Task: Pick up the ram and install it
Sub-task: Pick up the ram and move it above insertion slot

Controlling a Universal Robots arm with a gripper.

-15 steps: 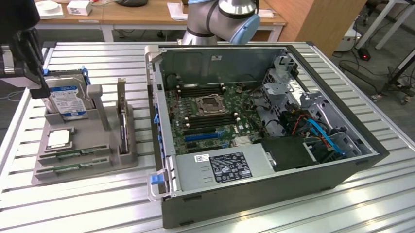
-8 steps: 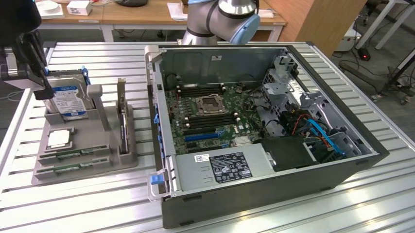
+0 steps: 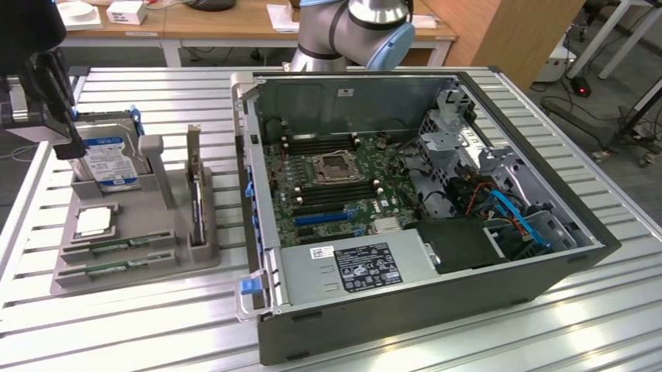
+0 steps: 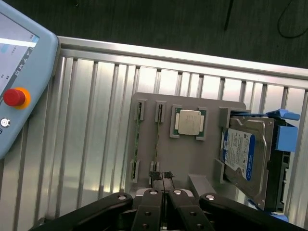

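Wrist view: jaws of the gripper [image 4: 163, 179] pinched together, empty, lined up over the ram [image 4: 157, 144], which stands on edge in its grey tray [image 4: 192, 159] slot, likely so it can be pinched from above. Twin stick [image 4: 136, 139] alongside, processor [image 4: 188, 122] further along.

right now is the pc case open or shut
Open: the case lies with its side uncovered, and the motherboard inside shows.

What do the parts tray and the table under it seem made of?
Parts tray: probably matte grey plastic, given its uniform dull surface and moulded slots. Table: likely bare aluminium, given its bright silvery ribbed slats with glare.
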